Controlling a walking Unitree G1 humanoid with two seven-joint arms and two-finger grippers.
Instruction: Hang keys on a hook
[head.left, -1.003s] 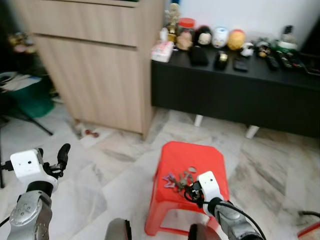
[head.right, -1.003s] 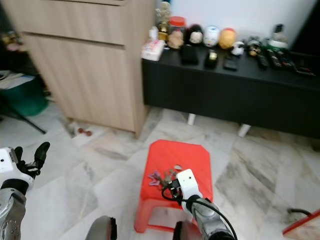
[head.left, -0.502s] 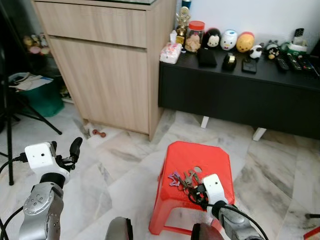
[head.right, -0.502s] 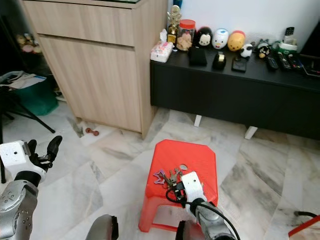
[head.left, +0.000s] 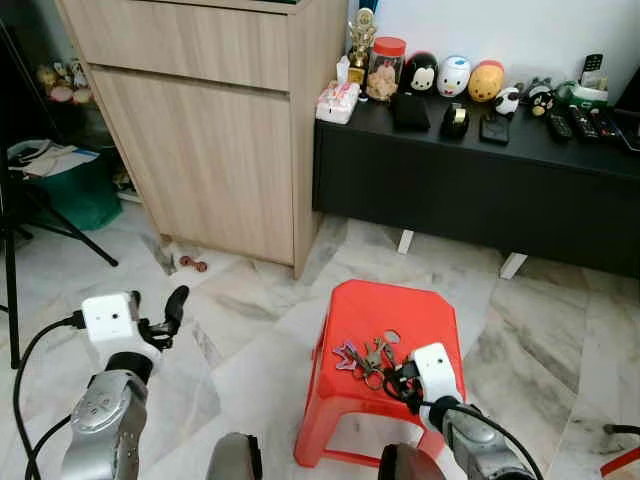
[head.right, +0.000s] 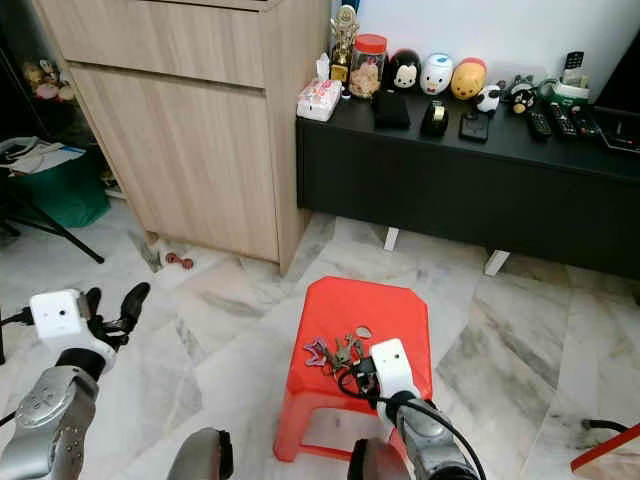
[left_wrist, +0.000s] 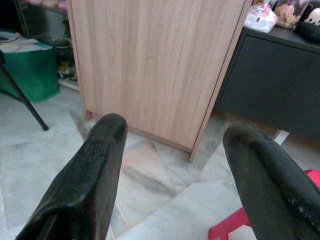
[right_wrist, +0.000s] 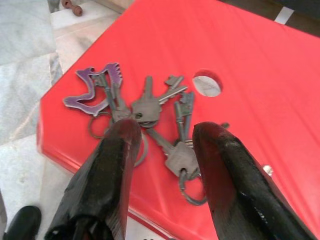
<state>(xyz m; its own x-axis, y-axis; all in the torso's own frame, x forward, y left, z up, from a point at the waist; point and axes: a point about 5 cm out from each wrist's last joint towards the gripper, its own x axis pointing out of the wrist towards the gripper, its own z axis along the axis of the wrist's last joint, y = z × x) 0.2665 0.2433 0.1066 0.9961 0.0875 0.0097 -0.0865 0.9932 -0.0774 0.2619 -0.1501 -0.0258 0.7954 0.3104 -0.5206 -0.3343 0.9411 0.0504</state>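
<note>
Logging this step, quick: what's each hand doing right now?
Left hand: open, holding nothing.
Right hand: open over the keys on the red stool, not gripping them.

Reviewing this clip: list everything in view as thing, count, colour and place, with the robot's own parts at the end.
Keys: one bunch, grey metal with a purple tag, on the stool top.
Stool: one, red plastic, on the marble floor.
Cabinet: one, light wood, behind the stool to the left.
Sideboard: one, black, along the wall.
Figurines: several, mixed colours, on the sideboard.
Jar: one, red lid, on the sideboard's left end.
Remotes: a few, dark, at its right end.
Bin: one, green, far left.
Right claw: open, just above the keys.
Left claw: open, raised over the floor, holding nothing.
</note>
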